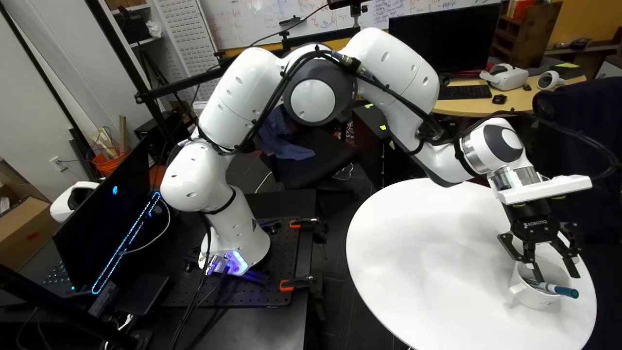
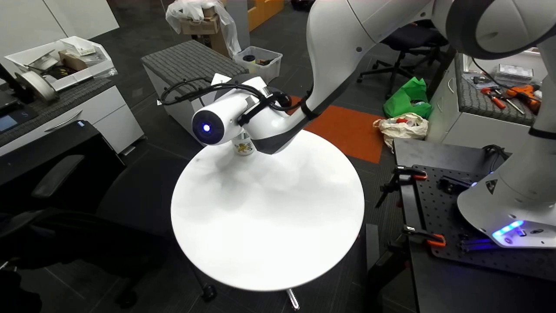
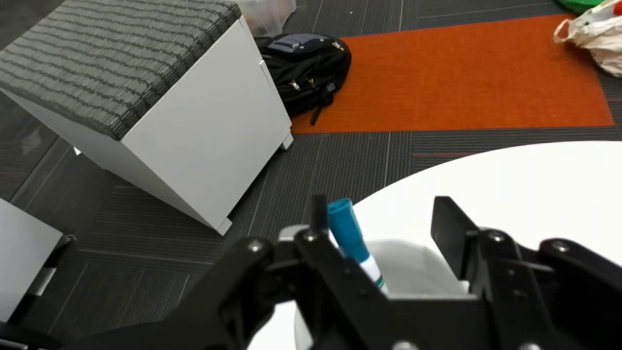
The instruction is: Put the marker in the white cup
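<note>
The white cup [image 1: 535,299] stands upright near the edge of the round white table [image 1: 427,253]. The marker [image 1: 563,291] leans in the cup, with its teal-blue cap end sticking out over the rim. My gripper [image 1: 557,275] is open, with its fingers above and around the cup's mouth. In the wrist view the marker [image 3: 348,231] lies close beside the left finger, and the cup [image 3: 413,265] shows between the open fingers [image 3: 383,214]. In an exterior view the cup [image 2: 244,148] is partly hidden behind my wrist, which also hides the gripper and the marker.
A grey-topped white cabinet [image 3: 209,121] and a black backpack [image 3: 311,68] stand on the floor beyond the table. A dark chair [image 2: 143,191] stands close to the table edge. The black robot bench [image 2: 460,261] with clamps is on the table's opposite side.
</note>
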{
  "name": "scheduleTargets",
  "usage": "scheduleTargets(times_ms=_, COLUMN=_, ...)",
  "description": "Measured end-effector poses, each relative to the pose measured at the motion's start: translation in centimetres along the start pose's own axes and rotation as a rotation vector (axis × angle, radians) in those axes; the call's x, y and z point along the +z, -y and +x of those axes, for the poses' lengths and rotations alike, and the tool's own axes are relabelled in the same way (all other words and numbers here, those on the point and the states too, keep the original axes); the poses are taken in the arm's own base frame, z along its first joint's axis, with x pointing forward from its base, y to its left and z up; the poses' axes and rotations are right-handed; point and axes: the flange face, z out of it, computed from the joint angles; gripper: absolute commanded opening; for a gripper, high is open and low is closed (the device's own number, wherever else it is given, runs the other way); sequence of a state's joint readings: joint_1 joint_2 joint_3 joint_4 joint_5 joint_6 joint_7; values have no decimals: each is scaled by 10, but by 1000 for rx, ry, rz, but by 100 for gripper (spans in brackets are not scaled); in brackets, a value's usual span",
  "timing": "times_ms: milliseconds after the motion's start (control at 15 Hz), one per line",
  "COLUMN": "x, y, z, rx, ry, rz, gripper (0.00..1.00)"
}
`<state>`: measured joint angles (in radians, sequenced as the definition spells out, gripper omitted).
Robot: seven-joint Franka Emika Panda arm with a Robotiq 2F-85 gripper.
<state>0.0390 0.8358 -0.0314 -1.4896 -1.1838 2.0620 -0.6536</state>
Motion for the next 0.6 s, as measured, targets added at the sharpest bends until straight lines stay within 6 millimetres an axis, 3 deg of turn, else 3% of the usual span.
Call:
scheduleTargets(times_ms=133, x=0, y=0, z=-1, rx=1, ry=3, rz=2, gripper=100)
scheduleTargets(times_ms=400, x=-1, y=-2, z=-6, rx=9, ry=17, rz=8, gripper=100)
scheduleTargets(times_ms=600, x=-7, y=-7, z=-22, rx=47, ry=36, rz=8, gripper=100)
